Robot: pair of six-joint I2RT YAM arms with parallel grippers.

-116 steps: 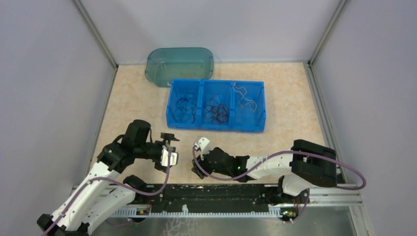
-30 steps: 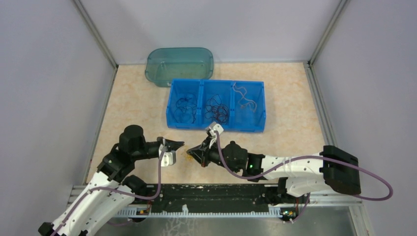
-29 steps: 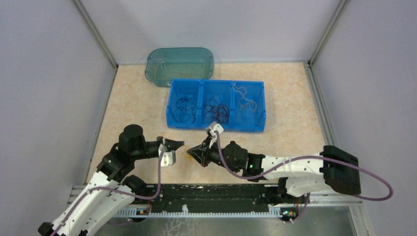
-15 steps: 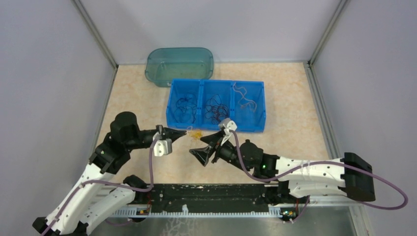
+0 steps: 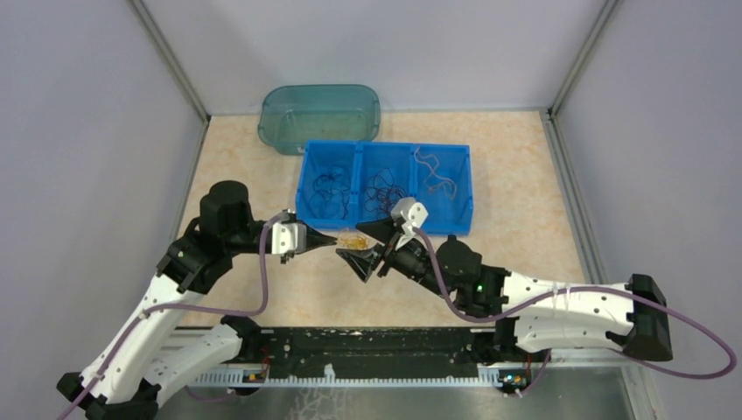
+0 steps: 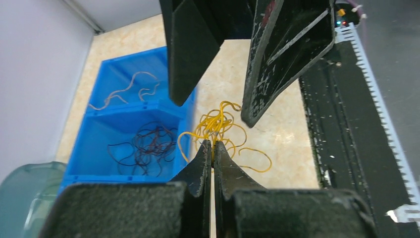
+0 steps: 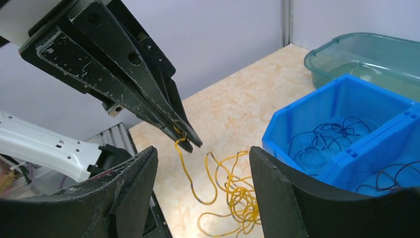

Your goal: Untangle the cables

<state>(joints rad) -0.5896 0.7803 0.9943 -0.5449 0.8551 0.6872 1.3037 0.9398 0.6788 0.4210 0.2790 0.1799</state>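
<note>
A loose clump of thin yellow-orange cable (image 5: 353,239) hangs just in front of the blue plastic three-compartment bin (image 5: 442,227). The left tool (image 5: 332,241) pinches one strand of it, jaws pressed tight together. From where I stand I cannot tell whether the lowest loops touch the pale marbled tabletop (image 5: 516,175). The right tool (image 5: 352,244) faces the left one with its jaws spread wide, one finger on each side of the clump, gripping nothing. In the bin, dark blue cables (image 5: 328,188) lie in the left compartment, black cables (image 5: 385,194) in the middle and pale tan cables (image 5: 433,179) in the right. Just behind the bin's far left corner sits a translucent teal plastic tub (image 5: 273,131).
</note>
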